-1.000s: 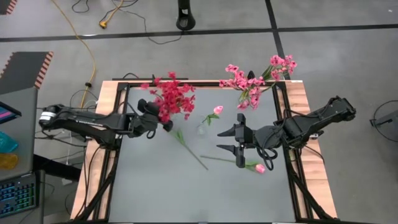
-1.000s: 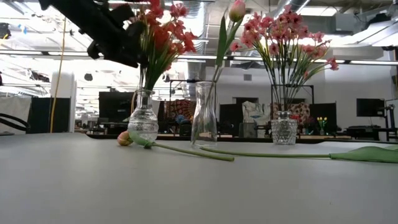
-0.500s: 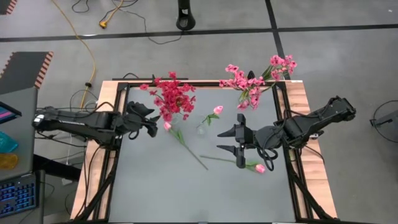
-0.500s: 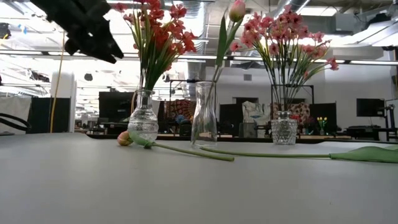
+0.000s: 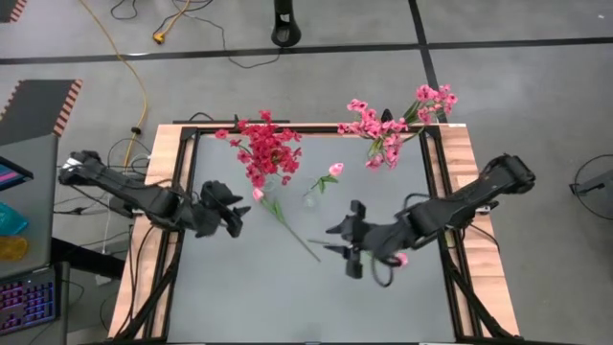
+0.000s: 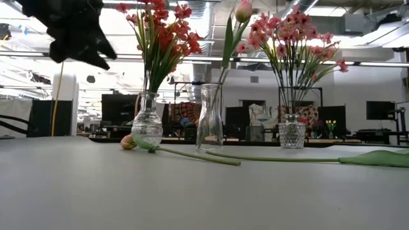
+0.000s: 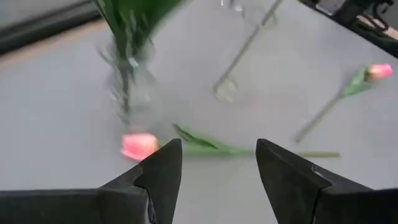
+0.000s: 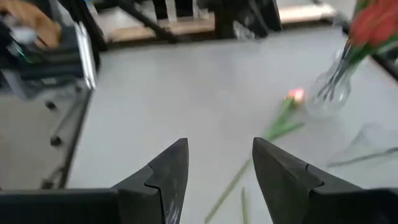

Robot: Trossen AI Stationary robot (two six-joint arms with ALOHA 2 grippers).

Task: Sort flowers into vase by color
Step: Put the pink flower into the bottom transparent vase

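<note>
— Pink tulip lies on the table beside the red-cluster vase, stem running toward centre. Is anything gripping it?
— No. Left gripper hangs near it, jaws spread wide, empty.
— And the right gripper?
— Jaws parted too, holding nothing, above the second tulip's stem; its bud peeks out beside the arm.
</note>
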